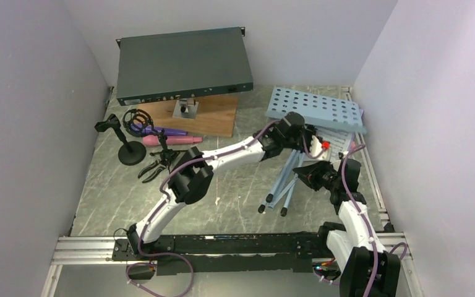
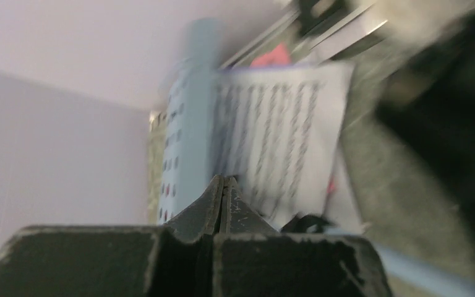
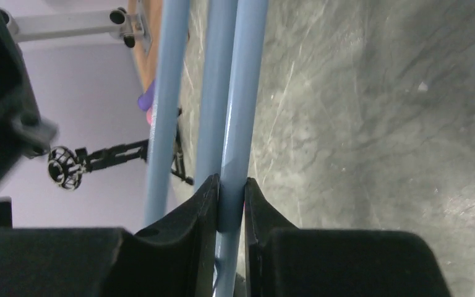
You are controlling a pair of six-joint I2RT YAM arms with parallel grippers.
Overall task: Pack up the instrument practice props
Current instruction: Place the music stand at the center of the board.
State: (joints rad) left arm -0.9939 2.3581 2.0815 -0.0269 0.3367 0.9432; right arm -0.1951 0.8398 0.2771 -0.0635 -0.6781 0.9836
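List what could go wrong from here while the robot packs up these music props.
1. The right gripper clamps only one thin leg of the light-blue music tripod. If it is lifted this way, the perforated desk may swing or the leg may slip free.
2. The left gripper is shut in the air above the white music sheet. A careless grab could crumple or tear it.

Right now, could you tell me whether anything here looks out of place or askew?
Yes: the light-blue music tripod lies tipped over at the right, legs partly spread, music sheets loose beside its panel. The right end effector grips one leg.
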